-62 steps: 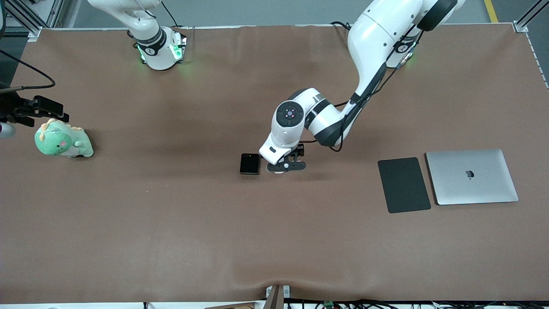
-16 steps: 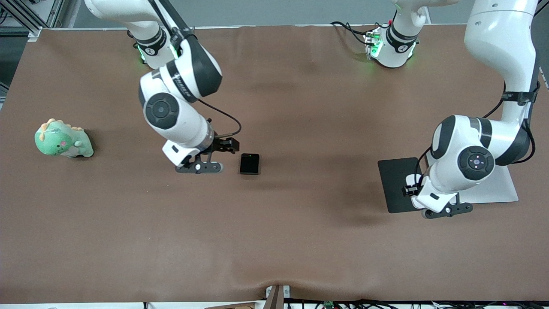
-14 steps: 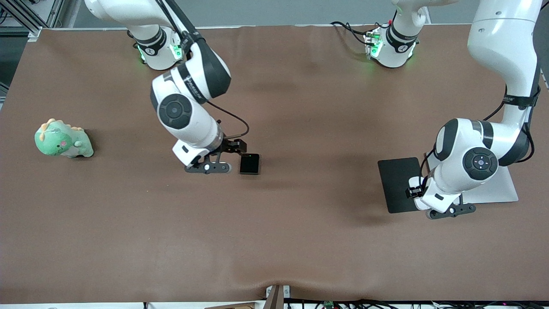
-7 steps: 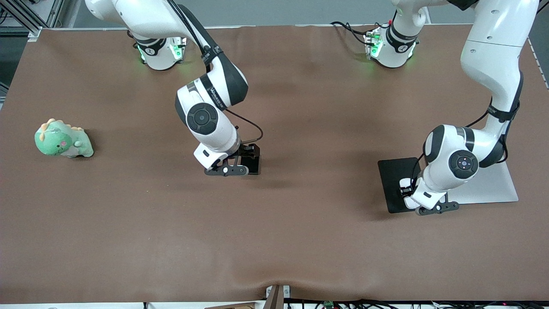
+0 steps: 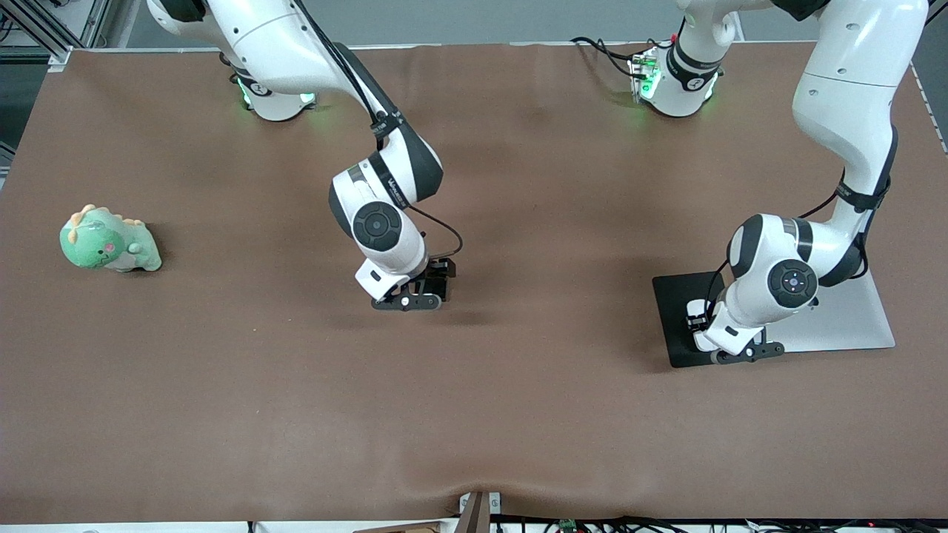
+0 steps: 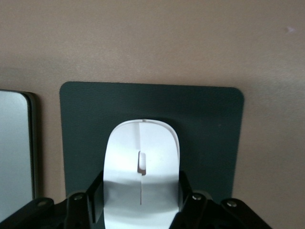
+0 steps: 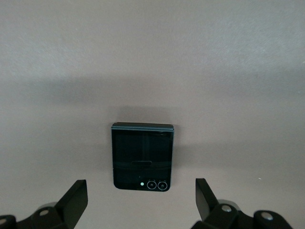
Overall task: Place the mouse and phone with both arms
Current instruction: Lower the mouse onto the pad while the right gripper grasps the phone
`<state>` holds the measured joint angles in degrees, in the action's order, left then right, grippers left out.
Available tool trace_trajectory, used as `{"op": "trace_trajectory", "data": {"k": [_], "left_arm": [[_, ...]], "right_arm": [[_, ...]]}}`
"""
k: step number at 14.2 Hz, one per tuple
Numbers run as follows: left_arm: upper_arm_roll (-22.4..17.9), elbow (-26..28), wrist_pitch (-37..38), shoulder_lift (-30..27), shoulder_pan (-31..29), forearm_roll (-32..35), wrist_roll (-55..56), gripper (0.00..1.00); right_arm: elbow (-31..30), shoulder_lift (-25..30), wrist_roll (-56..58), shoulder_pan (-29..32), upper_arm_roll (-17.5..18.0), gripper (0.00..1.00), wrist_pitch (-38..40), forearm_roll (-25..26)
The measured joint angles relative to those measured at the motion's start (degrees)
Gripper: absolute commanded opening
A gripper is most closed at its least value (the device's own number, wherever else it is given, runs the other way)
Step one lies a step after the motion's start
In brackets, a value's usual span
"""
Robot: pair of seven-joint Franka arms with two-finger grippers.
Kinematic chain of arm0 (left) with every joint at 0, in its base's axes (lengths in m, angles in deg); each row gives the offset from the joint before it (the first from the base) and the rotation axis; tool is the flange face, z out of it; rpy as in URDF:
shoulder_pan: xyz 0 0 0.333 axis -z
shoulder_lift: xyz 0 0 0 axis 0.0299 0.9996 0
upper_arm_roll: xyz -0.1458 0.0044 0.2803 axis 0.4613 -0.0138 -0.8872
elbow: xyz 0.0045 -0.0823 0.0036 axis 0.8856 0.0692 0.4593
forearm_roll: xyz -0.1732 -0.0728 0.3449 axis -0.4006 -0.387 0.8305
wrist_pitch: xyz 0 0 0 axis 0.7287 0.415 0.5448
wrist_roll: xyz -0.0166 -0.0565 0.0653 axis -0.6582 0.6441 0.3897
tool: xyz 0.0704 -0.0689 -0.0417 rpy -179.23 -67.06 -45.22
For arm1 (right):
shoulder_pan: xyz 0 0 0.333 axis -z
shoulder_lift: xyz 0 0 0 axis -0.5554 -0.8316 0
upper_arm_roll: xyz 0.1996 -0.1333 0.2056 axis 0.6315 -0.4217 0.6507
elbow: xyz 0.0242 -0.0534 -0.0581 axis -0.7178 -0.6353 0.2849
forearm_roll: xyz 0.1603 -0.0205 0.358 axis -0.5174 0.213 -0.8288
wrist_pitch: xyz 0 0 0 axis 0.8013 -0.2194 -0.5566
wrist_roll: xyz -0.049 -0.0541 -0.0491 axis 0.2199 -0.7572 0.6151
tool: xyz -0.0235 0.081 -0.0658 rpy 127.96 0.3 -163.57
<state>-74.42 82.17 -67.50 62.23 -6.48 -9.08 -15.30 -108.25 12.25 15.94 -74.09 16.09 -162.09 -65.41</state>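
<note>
My left gripper (image 6: 141, 210) has its jaws clamped on the mouse (image 6: 141, 167), over the dark pad (image 6: 205, 124) nr the left arm's end of the bench (image 5: 518, 414). Early release = it slides off, maybe against the laptop (image 5: 852, 326). Right gripper (image 7: 141, 200) hangs jaws wide over the phone (image 7: 142, 156), mid-bench; off-centre closing could skid it. Count: 1 mouse, 1 phone, 1 pad, 1 laptop, 1 dino plush (image 5: 107, 240).

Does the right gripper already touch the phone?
Apart. In the right wrist view, the right gripper is open, and bare table shows between each finger and the phone.
</note>
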Motion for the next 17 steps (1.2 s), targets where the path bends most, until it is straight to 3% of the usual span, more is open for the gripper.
{"op": "trace_trajectory", "data": {"k": [4,6,8,14,17], "left_arm": [[0.0,2.0,-2.4,0.0,-0.4,0.0,-0.6,0.45],[0.1,2.3,-2.7,0.0,-0.4,0.0,-0.6,0.54],[0.2,2.4,-2.7,0.0,-0.4,0.0,-0.6,1.00],[0.3,1.9,-3.4,-0.7,-0.4,0.0,-0.6,1.00],[0.3,-0.2,-1.3,-4.8,-0.4,0.0,-0.6,1.00]], "right_arm": [[-1.8,-1.5,-1.4,-0.9,0.0,1.00,-4.1,0.0],[-2.8,-2.3,-2.4,-1.3,0.0,1.00,-6.0,0.0],[-3.0,-2.8,-2.9,-1.5,0.0,1.00,-6.5,0.0],[-3.1,-4.2,-4.7,-2.2,0.0,1.00,-9.0,0.0],[-3.1,-5.5,-5.2,-3.1,0.0,1.00,-10.1,0.0]]}}
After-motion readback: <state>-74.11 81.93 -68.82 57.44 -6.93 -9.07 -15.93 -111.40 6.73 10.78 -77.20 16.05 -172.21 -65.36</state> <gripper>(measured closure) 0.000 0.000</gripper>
